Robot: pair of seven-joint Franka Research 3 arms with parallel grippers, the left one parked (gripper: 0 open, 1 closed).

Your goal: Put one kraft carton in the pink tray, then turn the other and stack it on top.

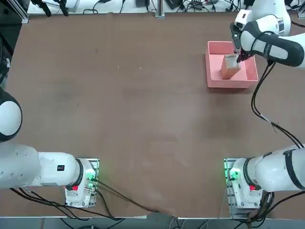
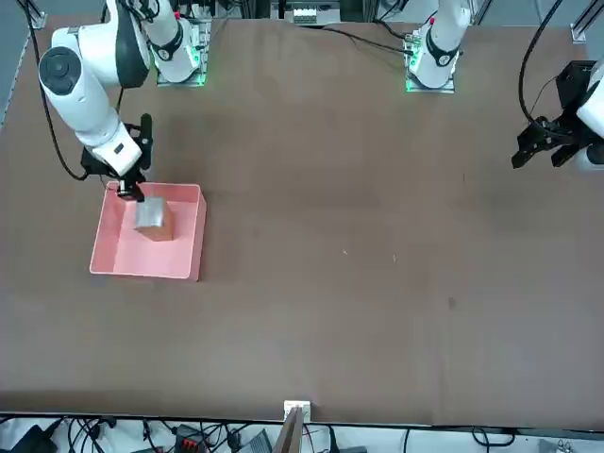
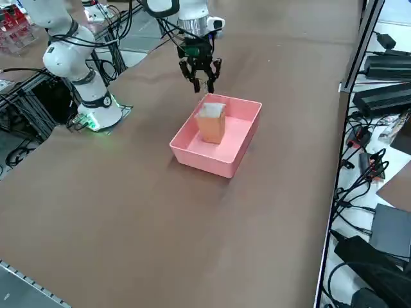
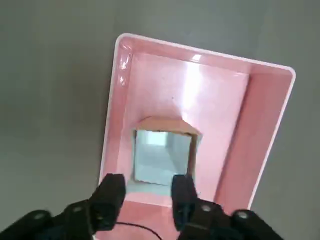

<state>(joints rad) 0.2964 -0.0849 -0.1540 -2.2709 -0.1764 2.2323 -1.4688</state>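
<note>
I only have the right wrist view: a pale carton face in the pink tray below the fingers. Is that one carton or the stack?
Observer: From the right side view it stands tall, a tan body with a pale top; it looks like the stack of kraft cartons, though I cannot make out the seam.
Operator: Any carton left out on the table?
Observer: None shows in the top view; the cartons are all inside the pink tray.
Operator: Is the gripper clear of them?
Observer: Yes. In the right side view the right gripper hangs open above the tray's far wall, holding nothing.
</note>
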